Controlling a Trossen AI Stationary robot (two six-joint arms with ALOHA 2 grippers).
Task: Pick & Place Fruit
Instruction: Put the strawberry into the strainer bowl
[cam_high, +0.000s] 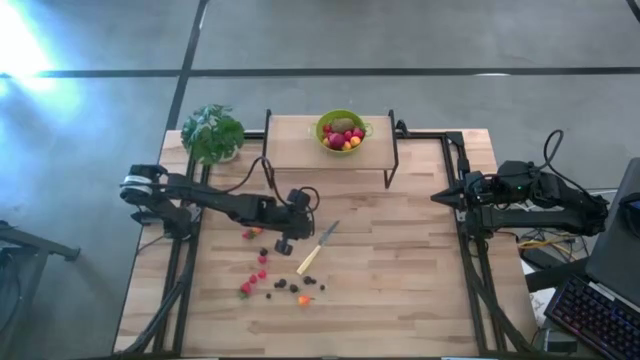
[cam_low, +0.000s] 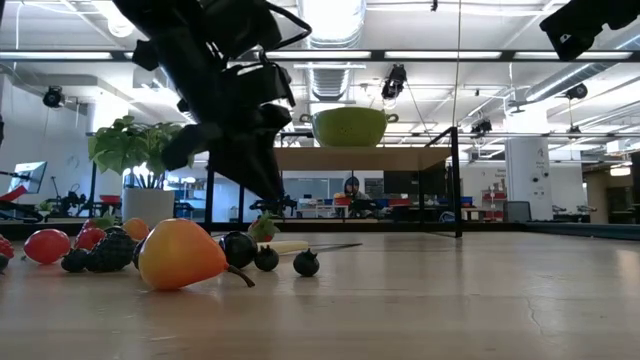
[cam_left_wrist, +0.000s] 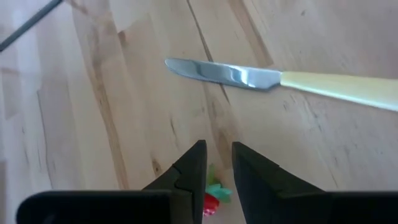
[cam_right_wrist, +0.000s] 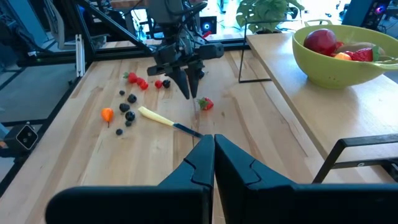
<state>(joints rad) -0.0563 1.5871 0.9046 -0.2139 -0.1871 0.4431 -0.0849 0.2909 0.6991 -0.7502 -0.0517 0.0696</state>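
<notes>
Small fruit (cam_high: 262, 272) lies loose on the wooden table: red strawberries, dark berries (cam_right_wrist: 129, 107) and an orange piece (cam_high: 303, 298). One strawberry (cam_right_wrist: 205, 103) with green leaves lies apart from the rest, nearer the far edge. My left gripper (cam_right_wrist: 191, 93) slants down just over it, fingers a narrow gap apart. Through that gap the left wrist view shows the strawberry (cam_left_wrist: 212, 200) on the table, behind the fingertips. A lime-green bowl (cam_high: 342, 131) holding more fruit stands on a raised wooden shelf (cam_high: 300, 148). My right gripper (cam_right_wrist: 213, 142) waits shut at the table's right edge.
A pale-handled knife (cam_high: 317, 249) lies on the table just right of my left gripper, its blade (cam_left_wrist: 217, 71) ahead of the fingertips. A potted plant (cam_high: 213, 132) stands at the far left corner. The shelf's black legs (cam_high: 390, 165) stand at the table's back.
</notes>
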